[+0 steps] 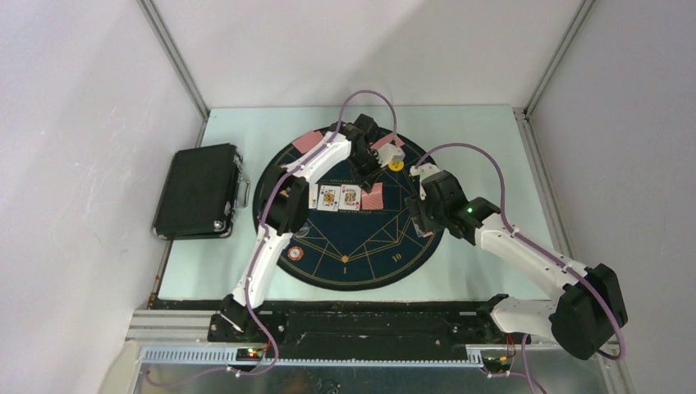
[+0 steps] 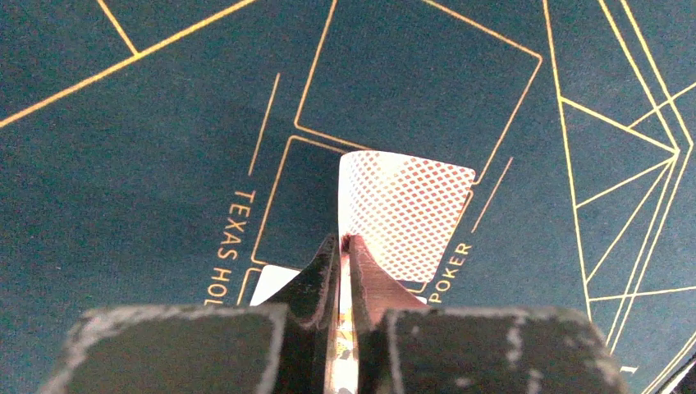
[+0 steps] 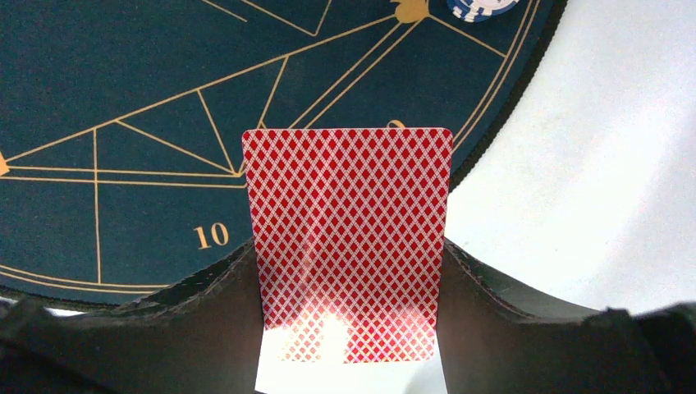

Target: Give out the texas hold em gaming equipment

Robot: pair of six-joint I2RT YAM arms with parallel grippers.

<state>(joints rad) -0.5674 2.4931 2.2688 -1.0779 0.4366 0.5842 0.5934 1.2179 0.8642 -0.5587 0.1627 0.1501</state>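
On the dark mat (image 1: 353, 246) three playing cards lie face up (image 1: 328, 197) (image 1: 350, 197), with a pink-backed card (image 1: 373, 197) to their right. My left gripper (image 1: 367, 176) (image 2: 345, 240) is shut on the far edge of that pink-backed card (image 2: 406, 213), which curves away over a gold box. My right gripper (image 1: 420, 215) (image 3: 349, 250) is shut across the width of a small stack of red-backed cards (image 3: 349, 213) above the mat's right rim. A yellow chip (image 1: 396, 164) and a red-white chip (image 1: 297, 253) rest on the mat. Two more pink cards (image 1: 308, 141) (image 1: 386, 141) sit at the far rim.
A black case (image 1: 197, 190) lies shut left of the mat. A blue-white chip (image 3: 484, 6) sits by the mat's edge in the right wrist view. White walls and metal rails (image 1: 176, 57) enclose the pale table (image 1: 484, 131).
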